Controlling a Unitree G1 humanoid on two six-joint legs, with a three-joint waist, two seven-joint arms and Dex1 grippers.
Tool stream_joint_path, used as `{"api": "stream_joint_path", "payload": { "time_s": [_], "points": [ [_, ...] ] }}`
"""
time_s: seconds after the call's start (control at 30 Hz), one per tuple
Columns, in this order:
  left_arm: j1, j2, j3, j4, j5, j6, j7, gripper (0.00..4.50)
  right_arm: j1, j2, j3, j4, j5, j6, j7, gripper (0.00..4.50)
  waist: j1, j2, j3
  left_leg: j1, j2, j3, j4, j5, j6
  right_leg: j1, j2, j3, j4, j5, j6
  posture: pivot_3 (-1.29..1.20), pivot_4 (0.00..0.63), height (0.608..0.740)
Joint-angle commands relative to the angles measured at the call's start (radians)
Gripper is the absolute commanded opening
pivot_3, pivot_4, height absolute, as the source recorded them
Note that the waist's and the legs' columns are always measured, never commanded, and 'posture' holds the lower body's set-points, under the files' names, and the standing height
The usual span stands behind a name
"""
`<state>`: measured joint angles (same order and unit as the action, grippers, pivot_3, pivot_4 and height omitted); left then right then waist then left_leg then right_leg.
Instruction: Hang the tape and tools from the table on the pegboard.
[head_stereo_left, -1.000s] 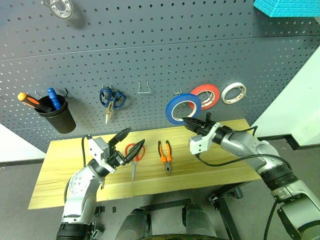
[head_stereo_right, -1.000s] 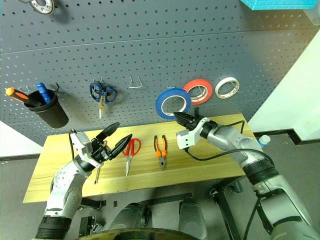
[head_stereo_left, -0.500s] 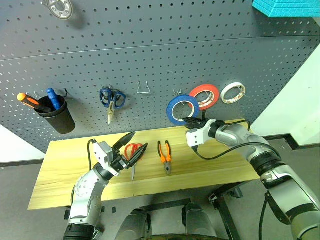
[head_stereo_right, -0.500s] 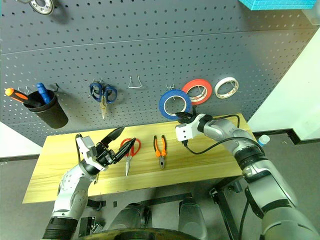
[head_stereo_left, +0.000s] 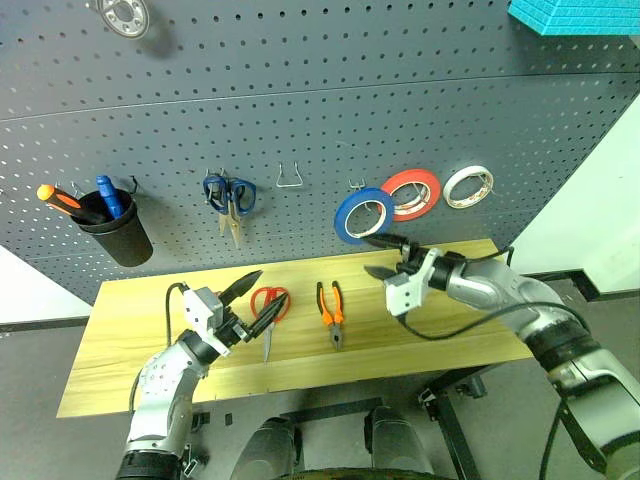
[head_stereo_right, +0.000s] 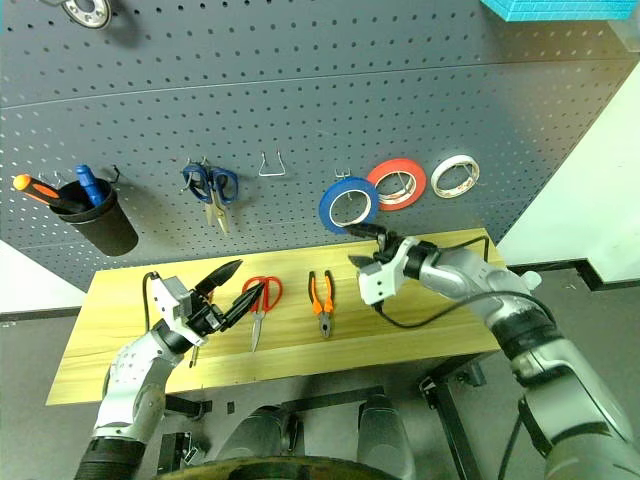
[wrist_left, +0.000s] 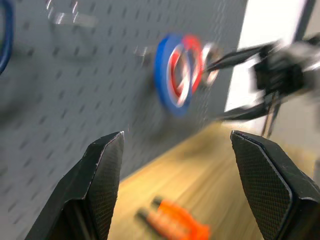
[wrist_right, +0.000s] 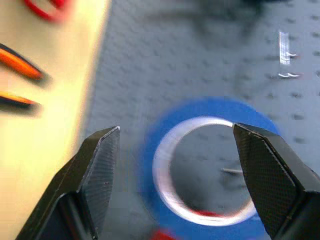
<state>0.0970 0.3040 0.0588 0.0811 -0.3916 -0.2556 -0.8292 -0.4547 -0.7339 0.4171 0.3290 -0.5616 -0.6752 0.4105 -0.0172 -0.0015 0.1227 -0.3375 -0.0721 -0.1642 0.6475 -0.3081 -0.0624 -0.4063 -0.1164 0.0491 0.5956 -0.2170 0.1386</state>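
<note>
Left eye view: right gripper (head_stereo_left: 386, 256) spread wide, aimed at blue tape roll with pale core (head_stereo_left: 363, 215) hanging on dark grey perforated pegboard (head_stereo_left: 300, 130), not touching; left gripper (head_stereo_left: 255, 296) also parted, reaching over light yellowish wooden table (head_stereo_left: 130, 340) beside red-handled scissors (head_stereo_left: 268, 308)

The blue roll of tape (head_stereo_left: 363, 215), with its pale inner core, hangs flat against the dark grey pegboard (head_stereo_left: 300, 110) on a metal hook, overlapping the edge of the red-orange roll beside it. The red-handled scissors (head_stereo_left: 267, 312) lie on the light wood tabletop (head_stereo_left: 120, 330), handles toward the pegboard and blades pointing to the near edge. Just beside them, apart, the pliers (head_stereo_left: 331, 309) with orange-and-black handles lie the same way, jaws toward the near edge.
</note>
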Motion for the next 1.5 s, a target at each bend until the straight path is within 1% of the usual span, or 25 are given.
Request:
{"api": "stream_joint_path", "payload": {
  "time_s": [0.03, 0.17, 0.2, 0.27, 0.33, 0.43, 0.53, 0.67, 0.77, 0.9, 1.03, 1.23, 1.5],
  "points": [
    [-0.009, 0.042, 0.024, 0.043, 0.058, -0.041, 0.013, 3.55, 0.062, 0.031, -0.026, -0.08, 0.143, 0.129, 0.132, 3.74, -0.003, 0.0, 0.0, 0.0, 0.0, 0.0, 0.0, 0.0, 0.0, 0.001, 0.0, 0.0, 0.0, 0.0, 0.0, -0.05, 0.079, 0.738],
    [-0.015, 0.1, 0.021, 0.119, 0.111, -0.059, 0.005, 3.55, 0.113, 0.179, -0.026, -0.127, 0.271, 0.407, 0.247, 3.74, -0.015, 0.0, 0.0, 0.002, 0.001, 0.0, 0.0, 0.0, 0.0, 0.0, 0.001, 0.0, 0.002, 0.0, 0.0, -0.05, 0.079, 0.738],
    [-0.016, 0.11, 0.021, 0.131, 0.119, -0.066, 0.002, 3.55, 0.114, 0.212, -0.023, -0.136, 0.294, 0.474, 0.276, 4.1, -0.02, 0.0, 0.0, 0.002, 0.001, 0.0, 0.0, 0.0, 0.0, 0.0, 0.001, 0.0, 0.002, 0.0, 0.0, -0.07, 0.088, 0.738],
    [-0.015, 0.124, 0.032, 0.148, 0.119, -0.065, 0.004, 3.55, 0.11, 0.282, -0.02, -0.154, 0.336, 0.656, 0.333, 4.47, -0.023, 0.0, 0.0, 0.002, 0.001, -0.001, 0.0, 0.0, 0.0, 0.0, 0.002, 0.0, 0.002, 0.0, 0.0, -0.07, 0.091, 0.738],
    [-0.01, 0.142, 0.043, 0.166, 0.121, -0.068, 0.007, 3.55, 0.094, 0.357, -0.024, -0.166, 0.373, 0.841, 0.357, 4.47, -0.025, 0.0, 0.0, 0.001, 0.001, -0.001, 0.0, 0.0, 0.0, 0.0, 0.002, 0.0, 0.002, 0.0, 0.0, -0.07, 0.093, 0.738],
    [-0.002, 0.165, 0.054, 0.191, 0.129, -0.081, 0.007, 3.55, 0.053, 0.462, -0.042, -0.14, 0.393, 1.071, 0.324, 4.47, -0.027, 0.001, 0.001, 0.0, 0.001, -0.001, 0.0, 0.0, 0.0, -0.003, 0.002, 0.0, 0.002, 0.001, 0.0, -0.06, 0.098, 0.738],
    [0.004, 0.179, 0.072, 0.207, 0.124, -0.09, 0.009, 3.55, 0.016, 0.547, -0.059, -0.098, 0.41, 1.262, 0.281, 4.47, -0.026, 0.001, 0.001, 0.0, 0.001, -0.001, -0.001, 0.0, 0.0, -0.004, 0.002, 0.0, 0.004, 0.001, 0.0, -0.06, 0.101, 0.738],
    [0.009, 0.189, 0.089, 0.222, 0.119, -0.101, 0.005, 3.55, -0.049, 0.633, -0.06, -0.023, 0.395, 1.437, 0.2, 4.47, -0.025, 0.001, 0.001, -0.001, 0.001, -0.002, -0.001, 0.0, 0.0, -0.005, 0.002, 0.0, 0.004, 0.001, 0.0, -0.06, 0.103, 0.738],
    [0.013, 0.189, 0.097, 0.23, 0.118, -0.106, 0.003, 3.55, -0.088, 0.696, -0.082, 0.041, 0.411, 1.505, 0.142, 4.47, -0.027, 0.002, 0.001, -0.001, 0.001, -0.002, -0.001, 0.0, 0.0, -0.005, 0.002, 0.0, 0.004, 0.003, 0.003, -0.06, 0.105, 0.738],
    [0.03, 0.192, 0.1, 0.222, 0.098, -0.094, -0.026, 3.55, -0.134, 0.742, -0.063, 0.143, 0.385, 1.497, 0.07, 4.47, -0.031, 0.003, 0.002, -0.001, 0.001, -0.002, -0.002, 0.0, 0.0, -0.007, 0.002, 0.0, 0.004, 0.003, 0.003, -0.06, 0.111, 0.738],
    [0.045, 0.202, 0.099, 0.23, 0.108, -0.096, -0.039, 3.55, -0.178, 0.785, -0.078, 0.239, 0.397, 1.498, 0.023, 4.47, -0.04, 0.004, 0.003, -0.001, 0.001, -0.002, -0.003, 0.0, 0.0, -0.007, 0.002, 0.0, 0.004, 0.003, 0.003, -0.06, 0.115, 0.738],
    [0.05, 0.201, 0.104, 0.237, 0.102, -0.105, -0.05, 3.55, -0.236, 0.862, -0.168, 0.366, 0.445, 1.575, -0.057, 4.47, -0.055, 0.005, 0.003, -0.001, 0.001, -0.002, -0.003, 0.0, 0.0, -0.007, 0.002, 0.0, 0.005, 0.003, 0.003, -0.06, 0.118, 0.738],
    [0.046, 0.193, 0.107, 0.247, 0.096, -0.116, -0.059, 3.55, -0.308, 0.924, -0.245, 0.522, 0.483, 1.577, -0.166, 4.47, -0.056, 0.006, 0.003, -0.002, 0.001, -0.002, -0.003, 0.0, 0.0, -0.009, 0.002, 0.0, 0.006, 0.003, 0.003, -0.06, 0.117, 0.738]
  ]
}}
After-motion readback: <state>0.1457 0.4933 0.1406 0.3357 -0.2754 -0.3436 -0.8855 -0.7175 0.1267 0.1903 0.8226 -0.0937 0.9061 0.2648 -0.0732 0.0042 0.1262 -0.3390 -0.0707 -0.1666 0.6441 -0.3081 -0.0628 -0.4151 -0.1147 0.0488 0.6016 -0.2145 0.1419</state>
